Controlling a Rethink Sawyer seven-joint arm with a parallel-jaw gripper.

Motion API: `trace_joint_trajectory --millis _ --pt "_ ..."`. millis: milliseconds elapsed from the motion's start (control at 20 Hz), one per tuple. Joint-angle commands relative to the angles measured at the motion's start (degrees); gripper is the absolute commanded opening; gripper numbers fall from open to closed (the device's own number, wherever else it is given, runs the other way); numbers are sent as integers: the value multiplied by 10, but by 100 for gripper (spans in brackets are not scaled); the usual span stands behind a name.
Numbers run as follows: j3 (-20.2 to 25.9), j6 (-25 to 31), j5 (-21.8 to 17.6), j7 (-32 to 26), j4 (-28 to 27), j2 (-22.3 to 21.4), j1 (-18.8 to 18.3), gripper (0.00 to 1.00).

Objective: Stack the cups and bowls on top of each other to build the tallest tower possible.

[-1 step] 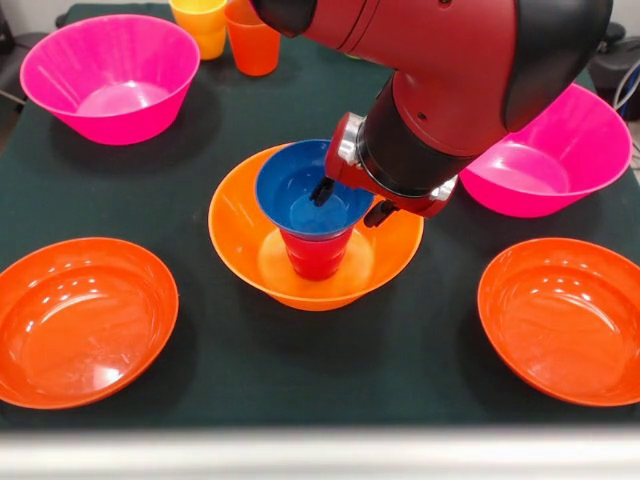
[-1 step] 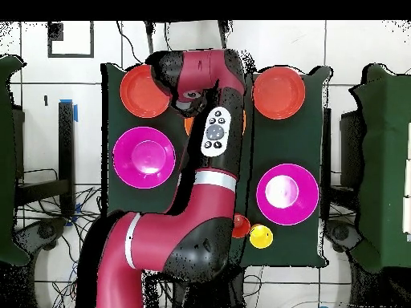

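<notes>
The gripper (image 1: 350, 202) hangs over the tower (image 1: 315, 235) with its jaws spread apart. One fingertip (image 1: 322, 190) reaches inside the blue bowl (image 1: 300, 185); the other sits outside that bowl's rim, so the jaws straddle its wall. Whether they touch the wall cannot be told.

Directly under the jaws the blue bowl rests on the upright red cup (image 1: 315, 255), which stands in the orange bowl (image 1: 240, 235).

Beyond the jaws, at the table's (image 1: 420, 360) far edge, stand the yellow cup (image 1: 202, 22) and the orange cup (image 1: 252, 42), just beside each other. One pink bowl (image 1: 110, 75) and one red-orange bowl (image 1: 80, 320) lie well off to one side of the jaws; another pink bowl (image 1: 560, 160) and red-orange bowl (image 1: 565, 320) lie off to the other.

Overhead, the arm (image 2: 205, 160) covers the tower.
</notes>
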Motion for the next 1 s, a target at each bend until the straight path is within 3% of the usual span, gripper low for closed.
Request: trace_joint_trajectory --millis 50,350,450,550,1000 --pt "56 -30 -5 -46 20 7 -4 100" --pt "45 17 -5 -66 24 -19 -3 100" --pt "39 40 -4 -69 3 -14 -6 100" --pt "39 33 -7 -72 45 -45 0 100" --pt "29 91 -3 -84 -49 0 -16 100"
